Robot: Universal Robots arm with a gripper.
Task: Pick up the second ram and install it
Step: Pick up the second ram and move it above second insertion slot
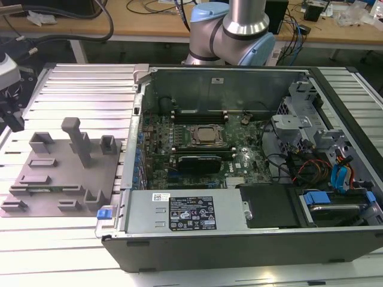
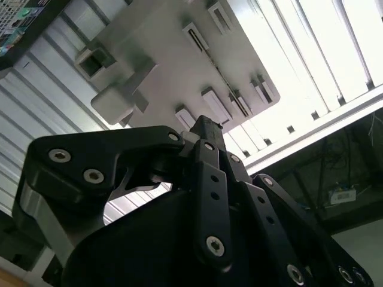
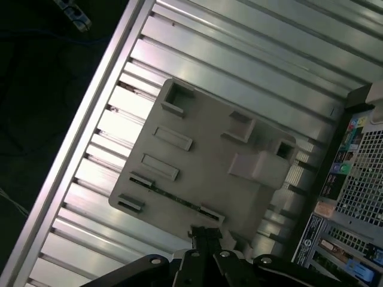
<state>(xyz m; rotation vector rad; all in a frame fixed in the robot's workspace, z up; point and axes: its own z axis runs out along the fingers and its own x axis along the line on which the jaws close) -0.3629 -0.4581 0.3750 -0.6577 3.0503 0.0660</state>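
1. A grey holder tray (image 1: 60,173) (image 3: 203,161) (image 2: 161,66) lies flat on a ribbed metal table (image 1: 78,89). All places below are given relative to this tray.
2. The second ram (image 3: 173,196), a thin dark-green stick, lies in the tray along one long edge. It stands on its edge in a slot between two small clips.
3. The gripper (image 2: 206,125) (image 3: 204,232) hangs above the tray and is not touching it. In the first wrist view its tip lines up with the tray edge that holds the ram, near one end of the stick.
4. The gripper's black fingers are pressed together, with nothing between them.
5. An open computer case (image 1: 239,239) sits just beside the tray, on the exterior view's right. The green motherboard (image 1: 203,161) lies inside the case.
6. The arm's base (image 1: 239,30) stands beyond the case, well apart from the tray.
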